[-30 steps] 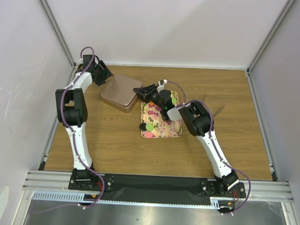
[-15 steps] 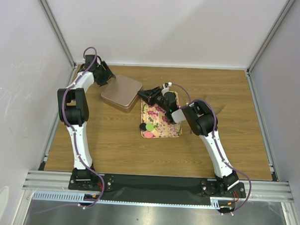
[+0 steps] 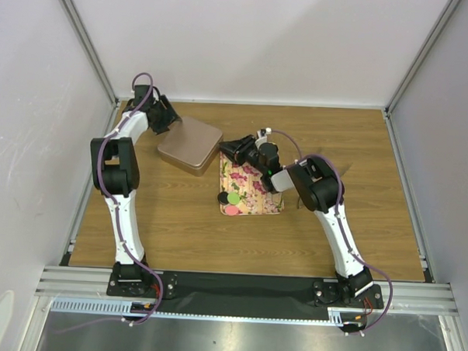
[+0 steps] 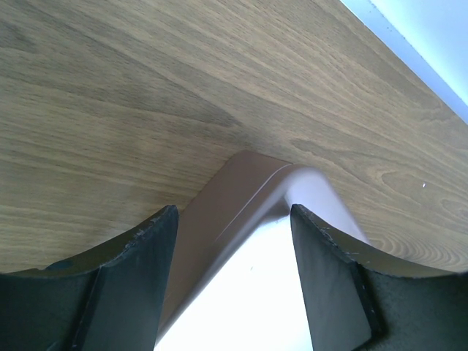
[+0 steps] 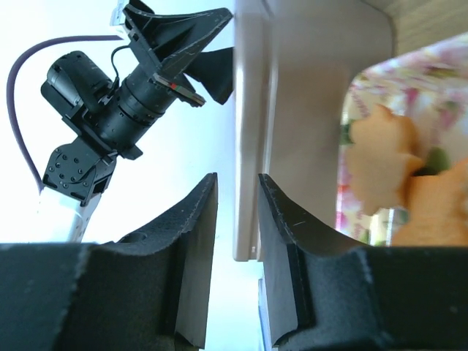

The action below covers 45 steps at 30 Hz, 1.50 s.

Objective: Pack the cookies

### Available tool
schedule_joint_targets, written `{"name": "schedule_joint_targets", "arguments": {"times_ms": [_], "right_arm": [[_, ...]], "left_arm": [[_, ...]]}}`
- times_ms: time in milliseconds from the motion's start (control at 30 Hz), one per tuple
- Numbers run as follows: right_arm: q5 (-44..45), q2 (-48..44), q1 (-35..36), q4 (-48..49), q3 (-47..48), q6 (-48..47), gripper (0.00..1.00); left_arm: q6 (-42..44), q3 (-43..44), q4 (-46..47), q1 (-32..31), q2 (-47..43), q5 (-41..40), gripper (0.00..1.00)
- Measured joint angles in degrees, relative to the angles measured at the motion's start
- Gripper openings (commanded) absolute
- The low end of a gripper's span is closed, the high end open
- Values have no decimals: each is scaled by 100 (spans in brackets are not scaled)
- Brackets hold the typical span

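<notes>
A green cookie [image 3: 234, 197], a black one [image 3: 223, 198] and a pink one [image 3: 232, 210] lie at the near end of the floral tray [image 3: 257, 184]. Orange cookies [image 5: 380, 161] show on the tray [image 5: 439, 66] in the right wrist view. A brown tin [image 3: 190, 146] stands just left of the tray. My left gripper [image 3: 168, 120] is part open across the tin's far left corner [image 4: 241, 241], one finger [image 4: 146, 248] on each side. My right gripper [image 3: 226, 149] is open around the tin's right rim [image 5: 247, 146], with a gap beside the left finger [image 5: 197, 234].
Metal frame posts and white walls close in the wooden table [image 3: 357, 212] on three sides. The left arm [image 5: 124, 102] shows beyond the tin in the right wrist view. Bare wood lies right of the tray and along the near edge.
The tin and my left gripper have barely moved. My right gripper has drawn back a little and its jaws have widened off the rim.
</notes>
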Motion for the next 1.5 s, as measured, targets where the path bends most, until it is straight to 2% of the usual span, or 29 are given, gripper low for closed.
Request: {"name": "schedule_joint_targets", "arguments": {"times_ms": [300, 500, 800, 1067, 1500], "right_arm": [[-118, -498, 2, -682, 166, -575, 30], [-365, -461, 70, -1908, 1357, -1156, 25], [-761, -105, 372, -2752, 2417, -1646, 25], [-1056, 284, 492, -3289, 2551, -1764, 25], [-1213, 286, 461, -3394, 2549, -1705, 23]], "left_arm": [[11, 4, -37, -24, 0, -4, 68], [11, 4, -59, -24, 0, -4, 68], [13, 4, -63, -26, 0, -11, 68], [11, 4, -63, -28, 0, -13, 68], [37, 4, -70, -33, 0, -22, 68]]}}
